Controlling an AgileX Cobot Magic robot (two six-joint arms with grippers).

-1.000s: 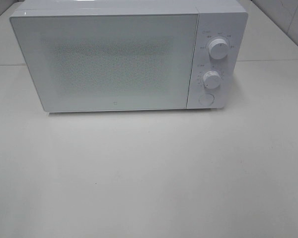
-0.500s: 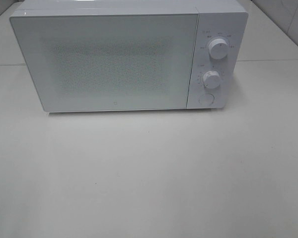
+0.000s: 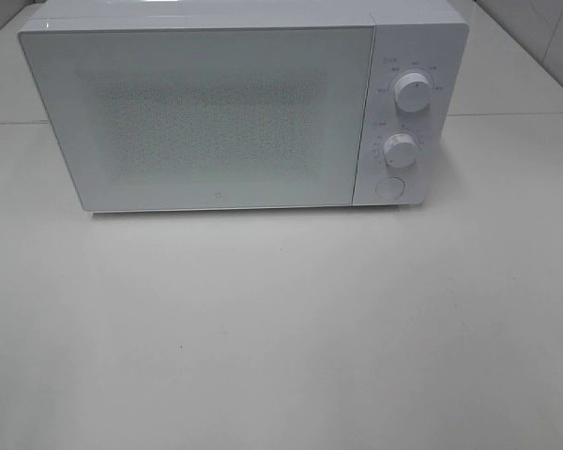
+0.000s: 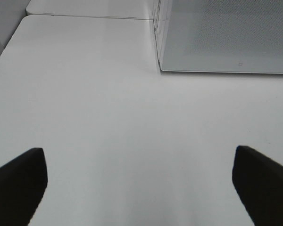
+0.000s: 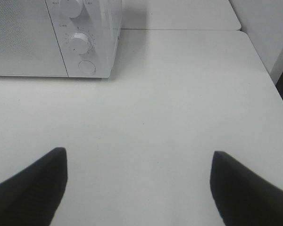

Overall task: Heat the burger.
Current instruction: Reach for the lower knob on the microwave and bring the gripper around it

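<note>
The burger is out of view in every frame. A white microwave [image 3: 235, 108] stands at the back of the white table [image 3: 281, 328] with its door shut; the speckled door window shows nothing inside. It also shows in the left wrist view [image 4: 226, 35] and the right wrist view [image 5: 52, 37]. My left gripper [image 4: 140, 181] is open and empty over bare table, well short of the microwave's left front corner. My right gripper [image 5: 137, 181] is open and empty over bare table, short of the control panel. Neither gripper shows in the exterior high view.
The microwave's panel has an upper knob [image 3: 411, 92], a lower knob [image 3: 399, 150] and a round button [image 3: 388, 187]. A second table surface [image 3: 516, 75] adjoins behind. The table's right edge [image 5: 273, 89] drops to a dark floor.
</note>
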